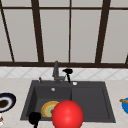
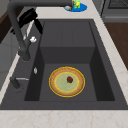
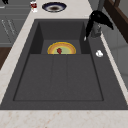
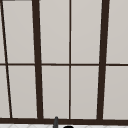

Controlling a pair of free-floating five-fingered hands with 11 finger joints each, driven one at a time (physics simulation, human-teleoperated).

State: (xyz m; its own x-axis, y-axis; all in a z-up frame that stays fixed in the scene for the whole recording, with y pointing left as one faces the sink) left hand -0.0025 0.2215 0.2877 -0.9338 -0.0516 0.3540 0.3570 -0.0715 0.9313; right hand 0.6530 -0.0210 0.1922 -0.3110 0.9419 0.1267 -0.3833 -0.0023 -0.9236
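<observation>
Glossy red ball (image 1: 67, 114) looms nearest, before the matte dark sink (image 1: 90, 100) holding a round yellow plate (image 2: 66, 81). Right hand (image 1: 67, 72) hangs by the faucet (image 1: 56, 71), fingers drooping, empty; left hand (image 1: 34, 118), grip unclear.

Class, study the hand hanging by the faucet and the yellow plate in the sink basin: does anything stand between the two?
Nothing visible does. The right hand hangs over the sink's back rim beside the faucet. The plate lies lower in the basin, and both side views show open space between them.
</observation>
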